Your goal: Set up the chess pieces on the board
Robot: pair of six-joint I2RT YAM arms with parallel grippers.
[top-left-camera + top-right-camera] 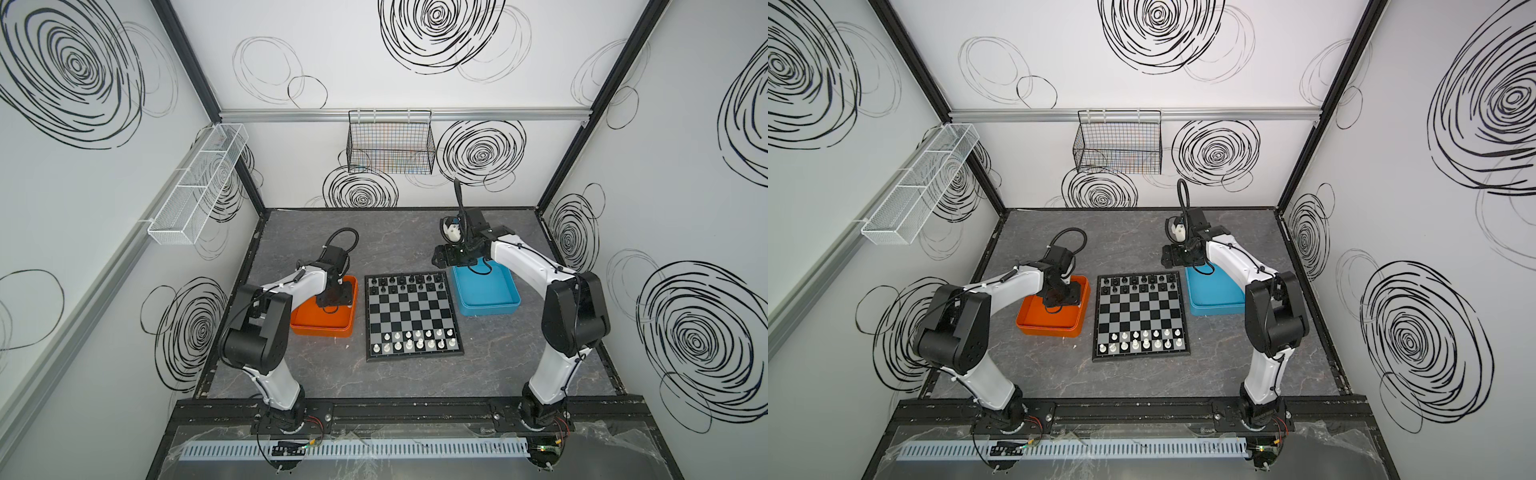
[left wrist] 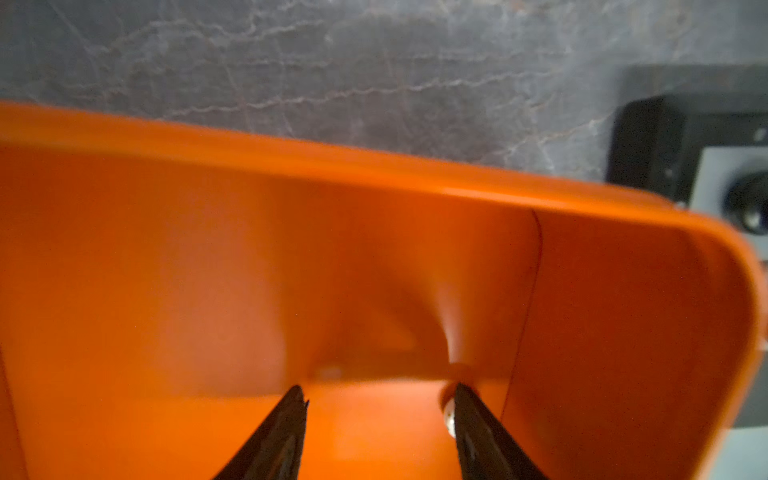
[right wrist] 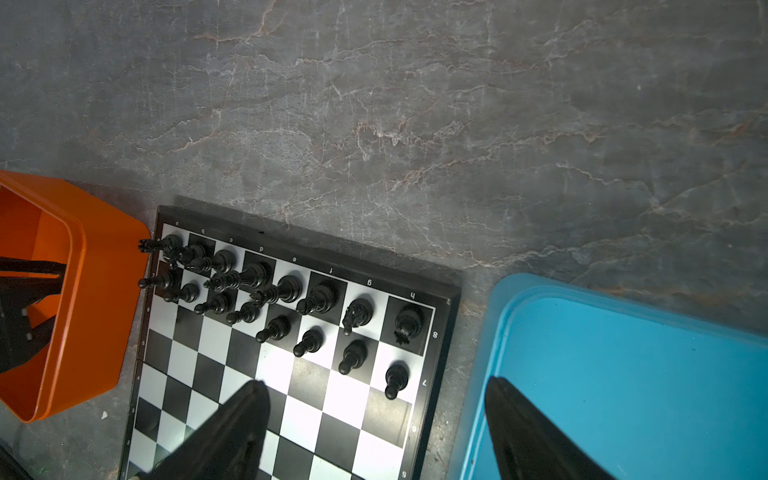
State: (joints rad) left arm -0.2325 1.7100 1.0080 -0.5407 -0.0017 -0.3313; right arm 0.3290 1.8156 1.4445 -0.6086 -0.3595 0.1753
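place: robot lab test cell
walls: white panels [image 1: 374, 75] with black scribbled spirals, aluminium frame [image 1: 415, 114]
robots: left arm [image 1: 257, 328], right arm [image 1: 575, 311], bolted to front rail [image 1: 415, 409]
surface: grey marble-look bench [image 1: 415, 384]
storage: black wire basket [image 1: 390, 143], white mesh basket [image 1: 195, 187], wall-hung

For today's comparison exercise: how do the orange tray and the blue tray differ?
The orange tray lies left of the chessboard, the blue tray right. The left tool reaches inside the orange tray; the right tool hangs above the blue tray's corner. Both are rounded rectangles.
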